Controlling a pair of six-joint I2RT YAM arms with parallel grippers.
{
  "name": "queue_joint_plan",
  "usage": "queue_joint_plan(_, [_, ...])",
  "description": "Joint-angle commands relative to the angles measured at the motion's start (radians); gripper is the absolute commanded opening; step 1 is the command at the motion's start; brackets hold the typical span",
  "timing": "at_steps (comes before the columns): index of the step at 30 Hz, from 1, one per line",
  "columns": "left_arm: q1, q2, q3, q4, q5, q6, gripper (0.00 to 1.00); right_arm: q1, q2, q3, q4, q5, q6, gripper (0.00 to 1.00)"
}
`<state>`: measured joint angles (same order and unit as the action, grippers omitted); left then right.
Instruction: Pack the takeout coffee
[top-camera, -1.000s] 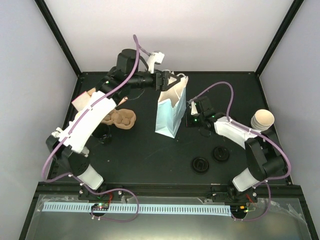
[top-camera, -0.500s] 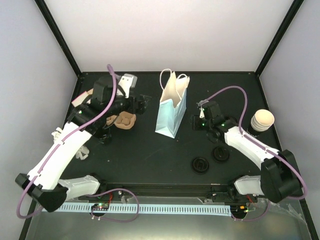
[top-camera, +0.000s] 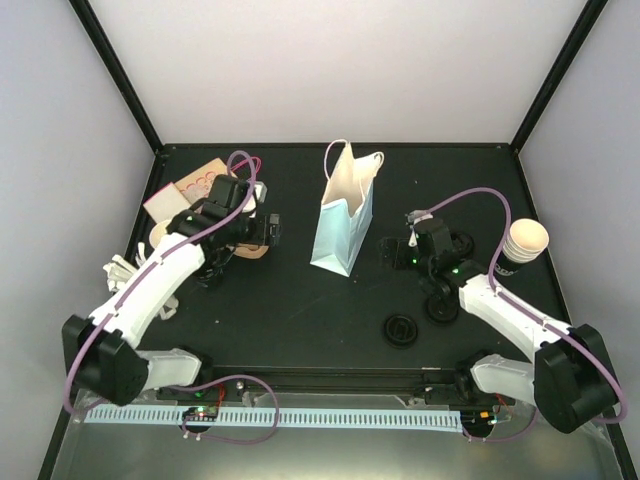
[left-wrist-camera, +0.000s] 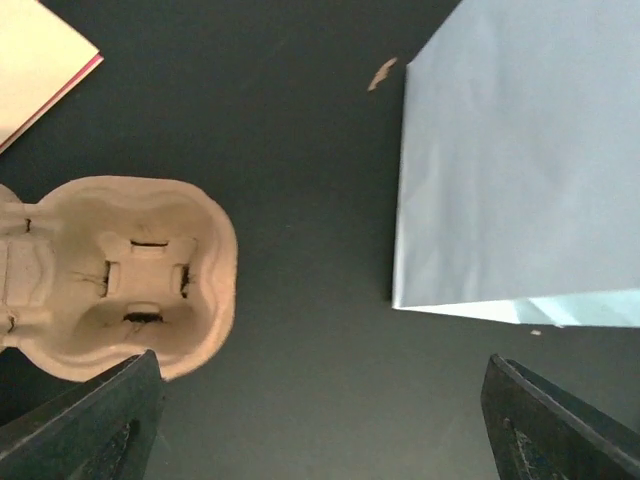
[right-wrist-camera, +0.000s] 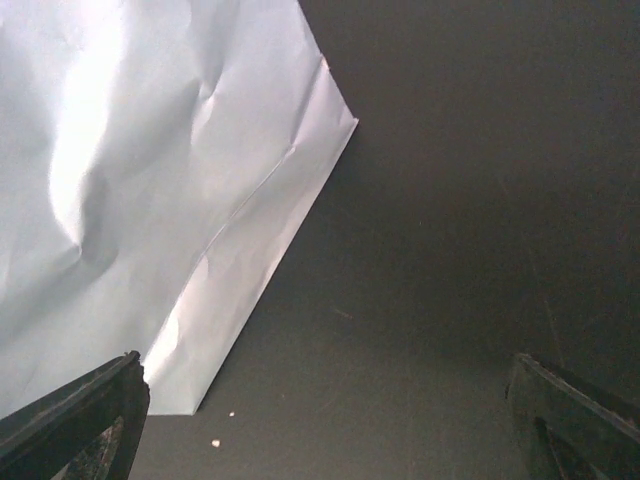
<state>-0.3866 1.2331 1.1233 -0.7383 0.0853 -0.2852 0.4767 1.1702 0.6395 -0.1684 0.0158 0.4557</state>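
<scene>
Both arms had backed off the paper bag (top-camera: 345, 220), which stood upright mid-surface. Left end effector (top-camera: 268, 228) hung spread by the cup carrier (left-wrist-camera: 120, 285). Right end effector (top-camera: 395, 250) had just sprung apart, empty. Cups (top-camera: 525, 240) weren't packed yet.

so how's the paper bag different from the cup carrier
The paper bag stands upright with its top open; the cup carrier lies flat. The bag is pale blue with smooth sides; the carrier is tan moulded pulp with round wells. The bag sits mid-table; the carrier is over on the left arm's side. Both rest on the black table, and neither is held.
</scene>
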Motion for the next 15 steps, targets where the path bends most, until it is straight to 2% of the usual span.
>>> queue_joint_plan(1, [0.003, 0.109, 0.007, 0.01, -0.12, -0.036, 0.87, 0.004, -0.013, -0.063, 0.129, 0.061, 0.017, 1.0])
queue_joint_plan(6, [0.0, 0.243, 0.013, 0.03, -0.143, -0.039, 0.77, 0.004, -0.048, -0.166, 0.239, 0.055, 0.012, 1.0])
queue_joint_plan(15, [-0.003, 0.369, 0.023, 0.081, -0.174, -0.04, 0.76, 0.004, -0.048, -0.185, 0.261, 0.049, -0.002, 1.0])
